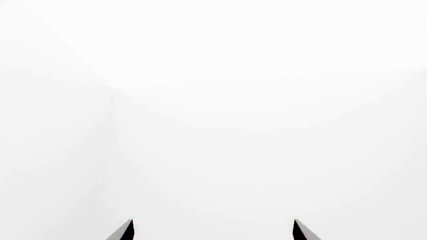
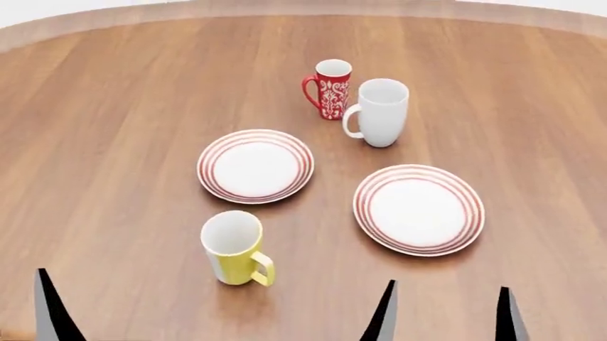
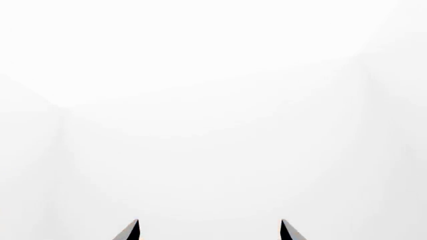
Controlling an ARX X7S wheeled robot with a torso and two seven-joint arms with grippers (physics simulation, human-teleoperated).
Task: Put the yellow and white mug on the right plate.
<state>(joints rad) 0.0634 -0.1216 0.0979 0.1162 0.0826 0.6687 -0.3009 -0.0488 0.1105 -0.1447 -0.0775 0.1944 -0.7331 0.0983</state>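
Brown wood-grain table fills the head view, with a pale floor or wall showing past its curved far edge. On it the yellow and white mug stands upright near the robot, handle toward the near right, resting on bare wood between the two ringed plates and the near edge. It touches neither plate. The right plate lies empty, off to the mug's right and a little farther away; the left plate is also empty. A red patterned mug and a white mug stand beyond the plates. The right gripper shows two dark fingertips spread apart, holding nothing. The left gripper is likewise parted and empty in its wrist view, which otherwise shows only blank white. By my reading nothing is done yet: approaching, grasping, carrying and setting down all remain.
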